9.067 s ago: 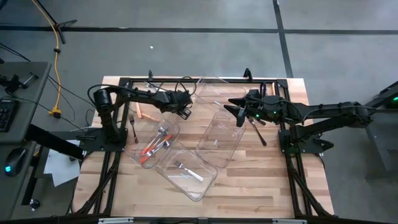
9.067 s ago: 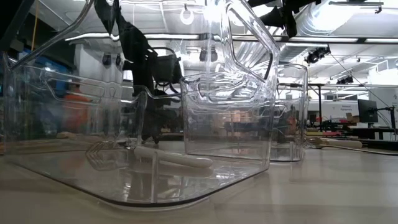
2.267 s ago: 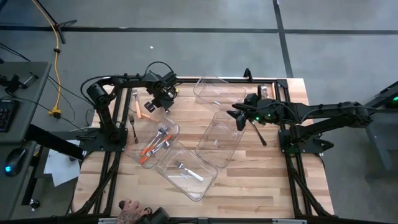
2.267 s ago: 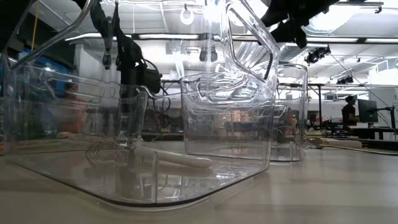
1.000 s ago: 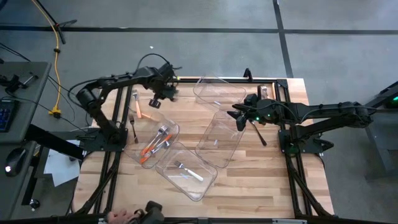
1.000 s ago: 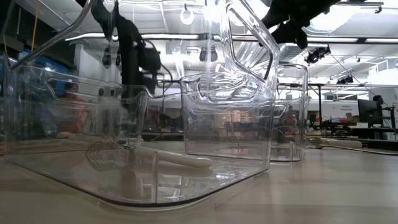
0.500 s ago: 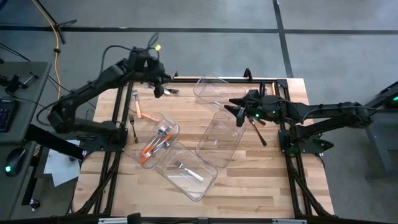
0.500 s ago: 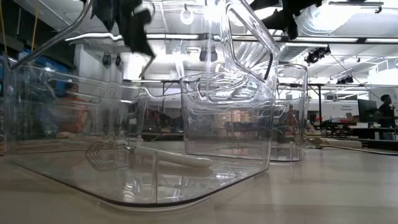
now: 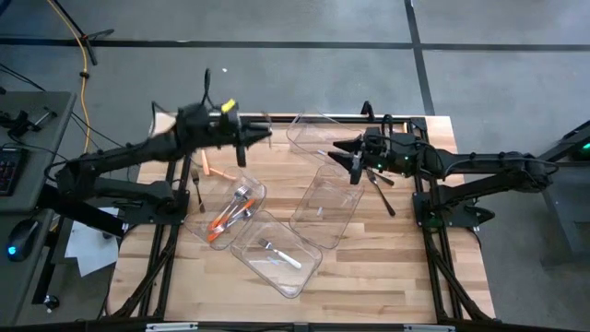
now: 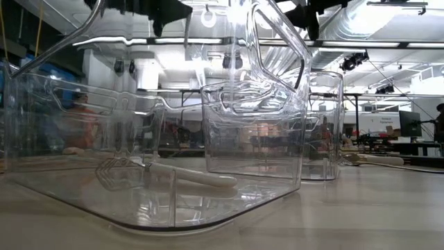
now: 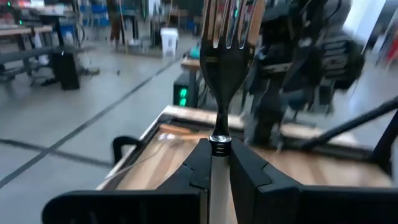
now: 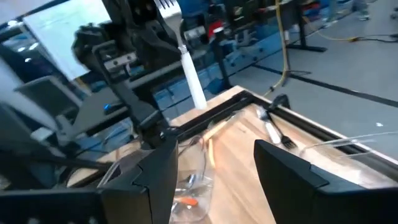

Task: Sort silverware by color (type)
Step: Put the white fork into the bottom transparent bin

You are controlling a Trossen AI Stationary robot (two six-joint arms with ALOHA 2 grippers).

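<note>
**White-handled fork held aloft in the left gripper, right gripper waiting open**

The left gripper (image 11: 214,165) is clamped on the handle of a white-handled fork (image 11: 219,68), the pale handle pinched between its two dark fingers and the metal tines standing out ahead of them. Gripping high on the handle leaves the head free, which should let the piece slide out cleanly when the fingers part. In the high view the left gripper (image 9: 247,135) hangs above the far edge of the table, raised clear of everything on the wood.

Just below and toward the robot from it lie an orange-handled piece (image 9: 214,170) and a dark fork (image 9: 197,187) on bare wood, unsorted by the look of it. A little further the same way sits a clear bin with orange-handled silverware (image 9: 230,214), and beyond that, the bin nearest the robot (image 9: 302,274) already holds a white-handled fork (image 9: 278,253). That bin is probably the held fork's destination, since the colours match.

To the gripper's side, toward the other arm, stand two more clear bins (image 9: 324,140), the nearer one apparently without contents. The right gripper (image 9: 353,162) hovers over them with fingers spread and nothing between them; a black utensil (image 9: 382,195) lies on the wood just behind it.
</note>
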